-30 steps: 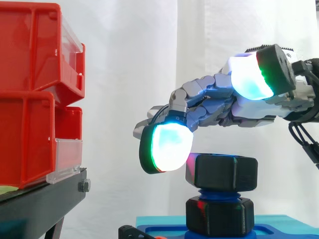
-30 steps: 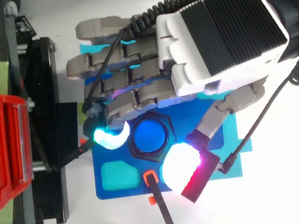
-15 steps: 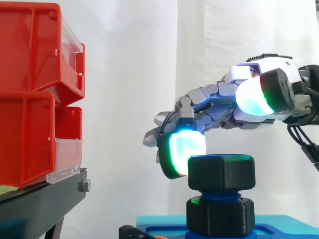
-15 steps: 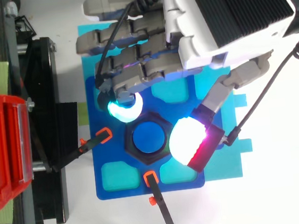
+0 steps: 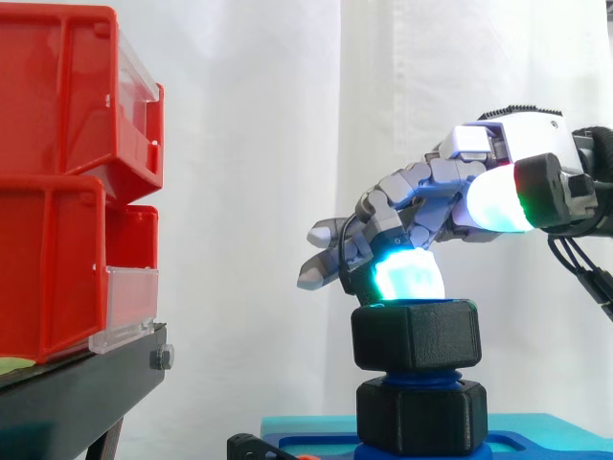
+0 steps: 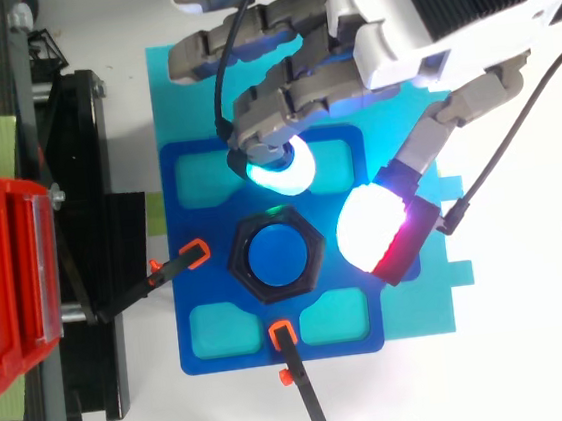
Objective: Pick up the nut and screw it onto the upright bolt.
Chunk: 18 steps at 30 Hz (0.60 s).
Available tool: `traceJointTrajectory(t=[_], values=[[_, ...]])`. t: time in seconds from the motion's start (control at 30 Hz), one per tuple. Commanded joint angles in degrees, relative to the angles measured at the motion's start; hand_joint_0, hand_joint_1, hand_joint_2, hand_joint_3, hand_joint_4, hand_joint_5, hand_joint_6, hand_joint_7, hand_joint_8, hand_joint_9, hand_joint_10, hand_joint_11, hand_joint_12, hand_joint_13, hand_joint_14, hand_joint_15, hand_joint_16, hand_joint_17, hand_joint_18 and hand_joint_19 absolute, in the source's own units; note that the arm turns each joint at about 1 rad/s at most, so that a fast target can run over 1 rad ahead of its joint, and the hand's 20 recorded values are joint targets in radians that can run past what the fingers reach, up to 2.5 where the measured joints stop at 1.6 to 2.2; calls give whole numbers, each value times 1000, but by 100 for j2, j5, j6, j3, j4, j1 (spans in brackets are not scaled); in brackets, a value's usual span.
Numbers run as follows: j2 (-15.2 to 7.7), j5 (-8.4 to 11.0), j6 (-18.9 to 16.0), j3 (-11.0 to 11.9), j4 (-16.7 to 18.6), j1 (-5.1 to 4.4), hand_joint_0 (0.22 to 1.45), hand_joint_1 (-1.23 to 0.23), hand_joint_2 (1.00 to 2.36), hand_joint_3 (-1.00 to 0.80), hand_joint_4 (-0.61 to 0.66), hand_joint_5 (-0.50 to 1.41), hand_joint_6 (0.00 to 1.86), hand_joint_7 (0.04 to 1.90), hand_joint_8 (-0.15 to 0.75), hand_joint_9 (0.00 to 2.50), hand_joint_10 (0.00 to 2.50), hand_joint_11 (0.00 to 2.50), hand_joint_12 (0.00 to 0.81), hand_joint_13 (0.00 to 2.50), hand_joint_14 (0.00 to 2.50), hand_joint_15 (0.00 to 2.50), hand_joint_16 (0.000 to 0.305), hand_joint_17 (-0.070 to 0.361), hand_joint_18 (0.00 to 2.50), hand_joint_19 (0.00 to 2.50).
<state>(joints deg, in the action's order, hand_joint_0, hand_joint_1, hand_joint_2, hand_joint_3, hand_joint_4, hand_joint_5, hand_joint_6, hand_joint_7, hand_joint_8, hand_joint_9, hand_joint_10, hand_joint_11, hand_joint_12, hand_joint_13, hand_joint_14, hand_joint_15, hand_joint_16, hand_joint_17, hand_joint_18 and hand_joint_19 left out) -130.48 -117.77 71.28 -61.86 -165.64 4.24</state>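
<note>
A black hexagonal nut (image 6: pixel 277 255) sits on the upright blue bolt (image 6: pixel 279 257), threaded on above a second black hex piece (image 5: pixel 421 414); blue thread (image 5: pixel 417 376) shows between them. The bolt stands in the middle of a blue fixture plate (image 6: pixel 198 280). My hand (image 6: pixel 404 42) hovers beside the nut with relaxed, slightly bent fingers. Its cyan fingertip (image 6: pixel 278 165) is clear of the nut's far side. The white and red thumb pad (image 6: pixel 374 231) hangs just off the nut's edge. Nothing is held. In the side view the hand (image 5: pixel 450 192) sits just above the nut (image 5: pixel 414 335).
Red bins (image 5: pixel 57 182) are stacked on a black stand (image 5: pixel 77 393) at the left. Two black clamps with orange tips (image 6: pixel 196 252) (image 6: pixel 282 333) point at the nut. A teal sheet (image 6: pixel 403 127) lies under the blue plate.
The hand has swept round from over the nut's bin side to its far side. The nut has turned and sits slightly lower on the bolt.
</note>
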Motion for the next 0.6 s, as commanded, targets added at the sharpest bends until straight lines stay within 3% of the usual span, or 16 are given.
traceJointTrajectory(t=[0.0, 0.23, 0.4, 0.57], values=[[-4, -97, 0, 77, 14, 59, 511, -268, 1000, -500, 190, 14, 501, 1333, 243, 903, 0, 0, 205, 395, 0, 0, 18, 40, 52, 0], [-4, -203, 0, 411, -126, 77, 488, -232, 1000, -500, 282, -99, 504, 972, 263, 789, 0, 0, 244, 315, 0, 0, 24, 55, 0, 0], [-4, -176, -9, 446, -56, -2, 476, -214, 1000, -500, 228, -147, 502, 731, 244, 681, 0, 0, 261, 244, 0, 0, 28, 63, 0, 0], [-4, -159, -35, 455, 138, -55, 470, -190, 1000, -500, 201, -172, 501, 638, 229, 572, 0, 0, 280, 167, 0, 0, 32, 71, 0, 0]])
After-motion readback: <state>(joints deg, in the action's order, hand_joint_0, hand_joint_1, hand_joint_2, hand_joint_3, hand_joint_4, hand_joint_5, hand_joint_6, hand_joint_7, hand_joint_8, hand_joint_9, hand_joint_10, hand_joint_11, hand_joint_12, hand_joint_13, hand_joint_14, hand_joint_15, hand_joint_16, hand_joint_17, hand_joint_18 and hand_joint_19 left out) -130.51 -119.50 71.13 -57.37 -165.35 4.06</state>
